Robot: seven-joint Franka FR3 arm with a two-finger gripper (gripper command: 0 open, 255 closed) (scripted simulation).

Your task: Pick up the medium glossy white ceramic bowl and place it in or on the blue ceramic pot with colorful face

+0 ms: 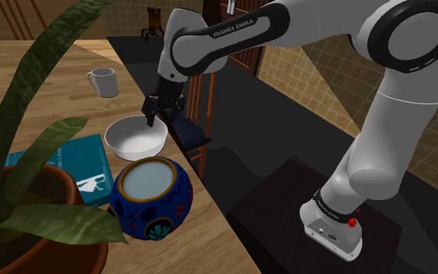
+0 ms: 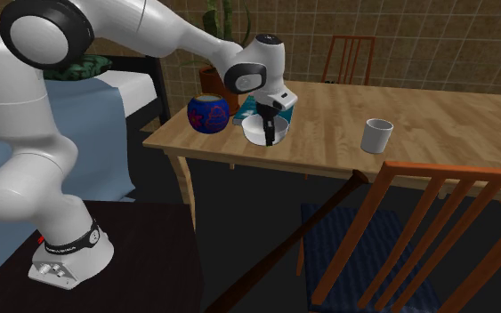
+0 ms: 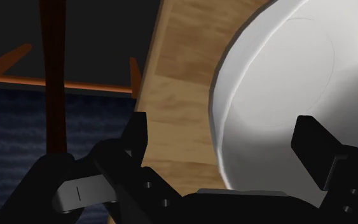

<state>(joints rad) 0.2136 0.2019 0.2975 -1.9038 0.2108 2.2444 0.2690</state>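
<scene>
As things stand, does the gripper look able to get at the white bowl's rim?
Probably yes. The gripper is open right at the white bowl, one finger inside it and one outside over the table, straddling the rim. Nothing blocks the rim; the blue pot stands off to one side.

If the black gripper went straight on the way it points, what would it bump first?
Probably the white bowl: the open gripper straddles its rim, one finger above the inside, one above the table.
</scene>
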